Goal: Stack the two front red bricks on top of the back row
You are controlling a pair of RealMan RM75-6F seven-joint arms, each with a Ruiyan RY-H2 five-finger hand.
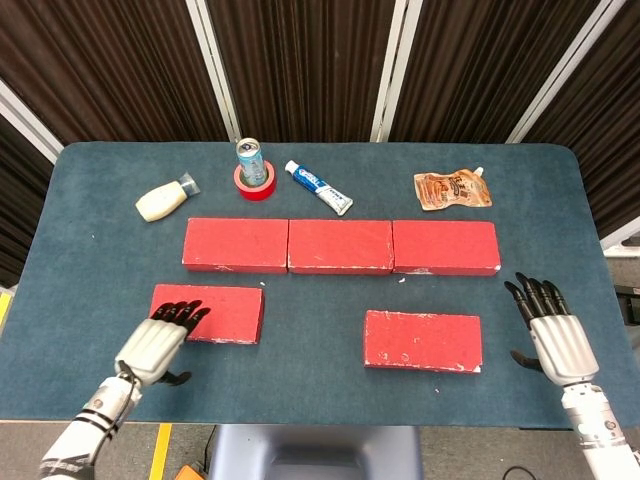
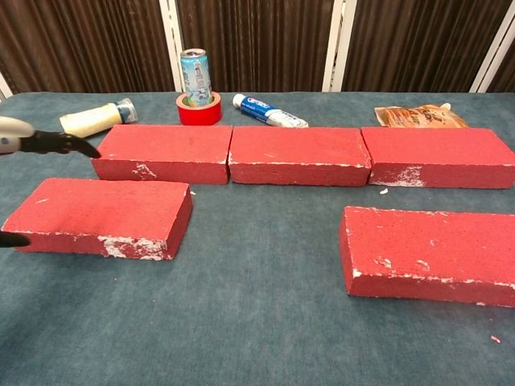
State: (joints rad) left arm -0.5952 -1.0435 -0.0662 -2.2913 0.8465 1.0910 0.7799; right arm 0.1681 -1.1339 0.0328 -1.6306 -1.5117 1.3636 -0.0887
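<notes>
Blue-cloth desk [image 1: 90,250], dark slatted wall behind. Your left robot hand [image 1: 158,338] spread over front-left brick [image 1: 207,313], lower left, gripping nothing. Right robot hand [image 1: 548,325] open, lower right, beside front-right brick [image 1: 423,340]. Back row [image 1: 340,246] mid-frame.

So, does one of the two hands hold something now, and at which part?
Nothing is held. The left hand hangs open over the front left brick; the right hand is open beside the front right brick.

Three red bricks [image 1: 341,246] lie flat end to end mid-bench. Two more, scuffed white, lie nearer the front edge: one left [image 1: 207,312], one right [image 1: 423,340].
</notes>
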